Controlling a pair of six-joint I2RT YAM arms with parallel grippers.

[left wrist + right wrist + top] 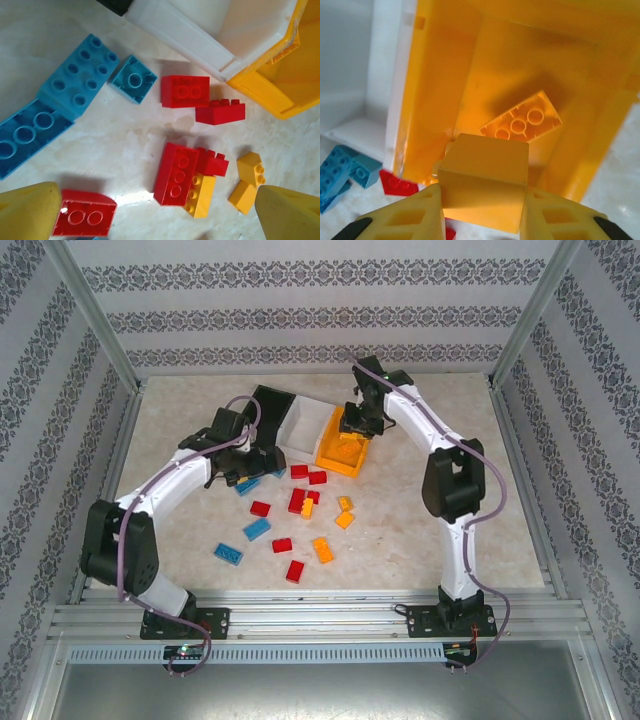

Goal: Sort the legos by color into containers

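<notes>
Beneath right gripper (pixel 482 212), clamped on an orange brick (pixel 485 172): orange bin (pixel 435 75), one sorted brick (pixel 522 122) inside; beneath left gripper (pixel 160 215), jaws wide, empty: loose legos (pixel 182 172), nearly all unsorted.

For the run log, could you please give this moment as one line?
left end effector: open, above bricks | right end effector: shut on orange brick, over orange bin

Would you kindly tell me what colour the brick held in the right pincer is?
The brick is orange-yellow, best seen in the right wrist view.
</notes>
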